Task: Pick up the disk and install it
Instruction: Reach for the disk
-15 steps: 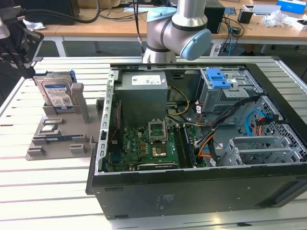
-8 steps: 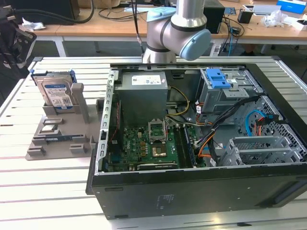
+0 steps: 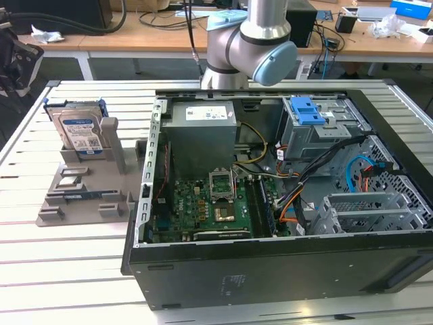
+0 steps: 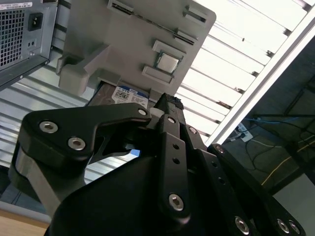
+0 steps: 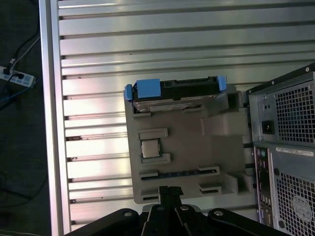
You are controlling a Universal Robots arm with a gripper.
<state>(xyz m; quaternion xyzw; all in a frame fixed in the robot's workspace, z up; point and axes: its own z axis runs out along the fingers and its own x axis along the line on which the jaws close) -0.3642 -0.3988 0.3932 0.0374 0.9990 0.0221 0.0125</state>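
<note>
While jaws sit closed, disk (image 3: 80, 132) stands apart.

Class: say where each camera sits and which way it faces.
Exterior view: off the arm, looking down into the open computer case; arm behind.
First wrist view: on the arm, looking down on the disk in its holder; gripper shows.
Second wrist view: on the arm, slanting past the gripper.
Both wrist views share disk and holder.

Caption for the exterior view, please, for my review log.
Disk stands upright in a grey fixture on the slatted table, beside the open computer case; robot arm behind.
</note>
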